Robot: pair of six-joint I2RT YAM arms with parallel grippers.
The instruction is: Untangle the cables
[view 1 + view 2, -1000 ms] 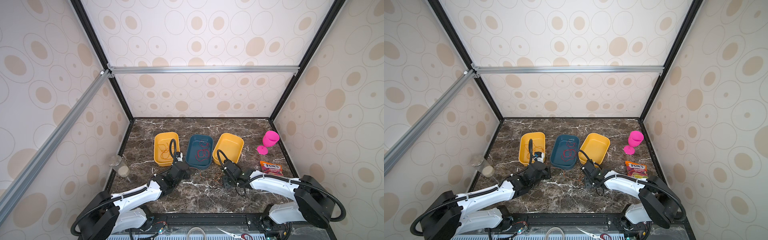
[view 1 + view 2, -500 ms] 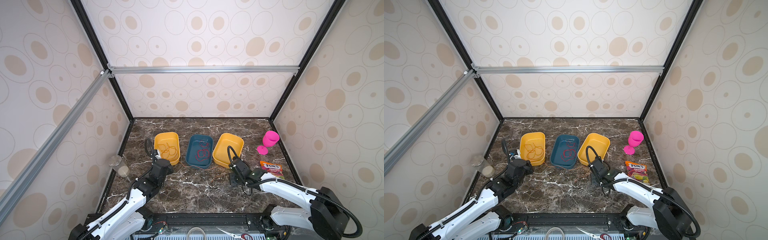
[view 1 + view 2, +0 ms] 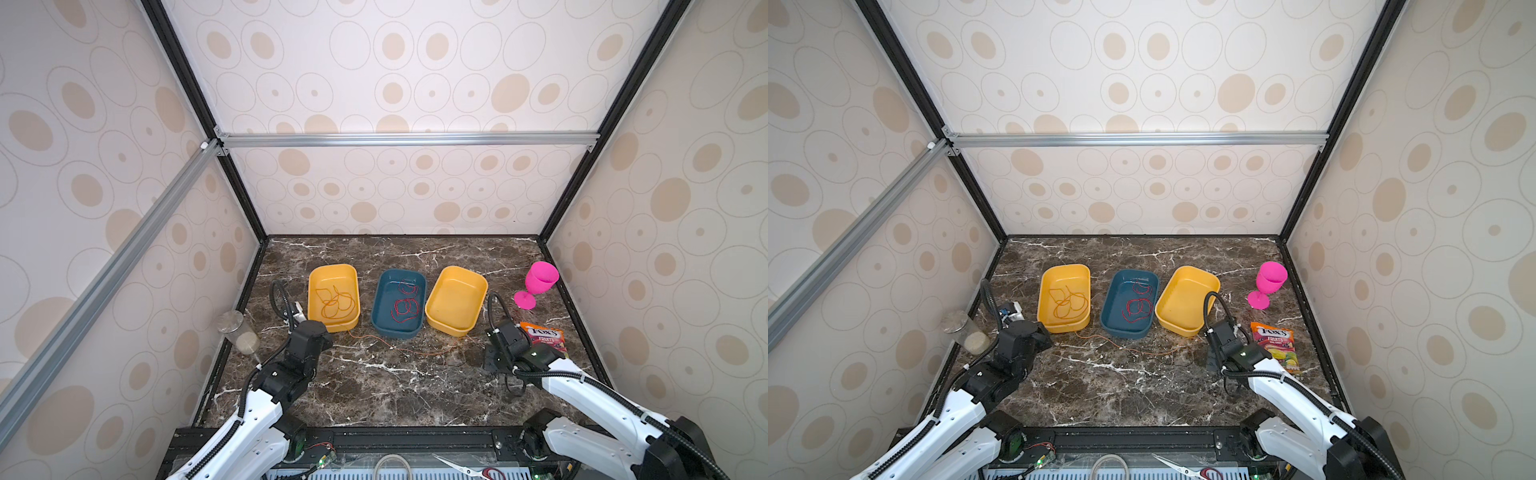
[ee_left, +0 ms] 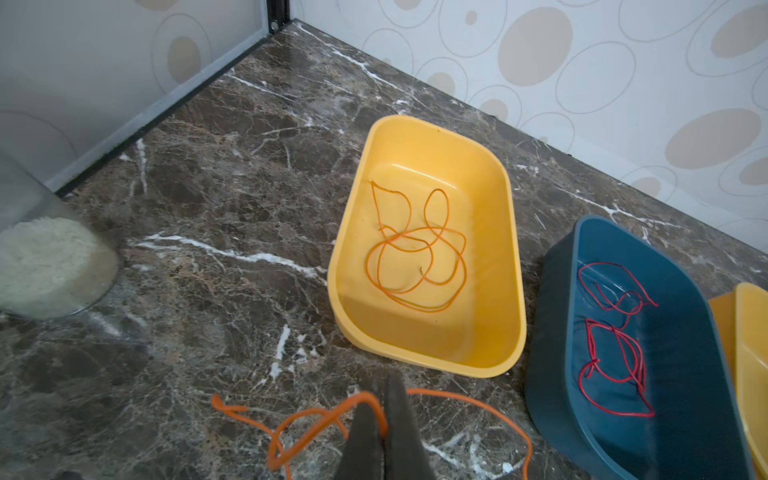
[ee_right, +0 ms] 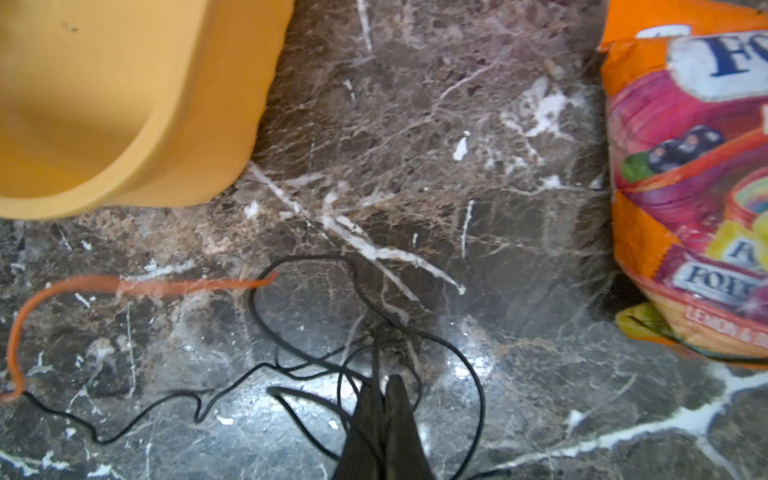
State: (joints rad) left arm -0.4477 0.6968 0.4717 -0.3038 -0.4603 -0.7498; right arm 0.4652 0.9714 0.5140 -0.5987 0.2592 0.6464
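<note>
Your left gripper (image 4: 380,411) clamps the orange cable (image 4: 469,405) at its tips while your right gripper (image 5: 382,390) pinches the black cable (image 5: 303,259), apparently to draw both strands apart.

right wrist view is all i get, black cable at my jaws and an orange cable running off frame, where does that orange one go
Observer: The loose orange cable crosses the tabletop to the left gripper, which is shut on it.
Operator: any cables sorted yet
Observer: A second orange cable lies looped in the left yellow tray.
Operator: and red
Observer: The red cable lies in the blue tray.
</note>
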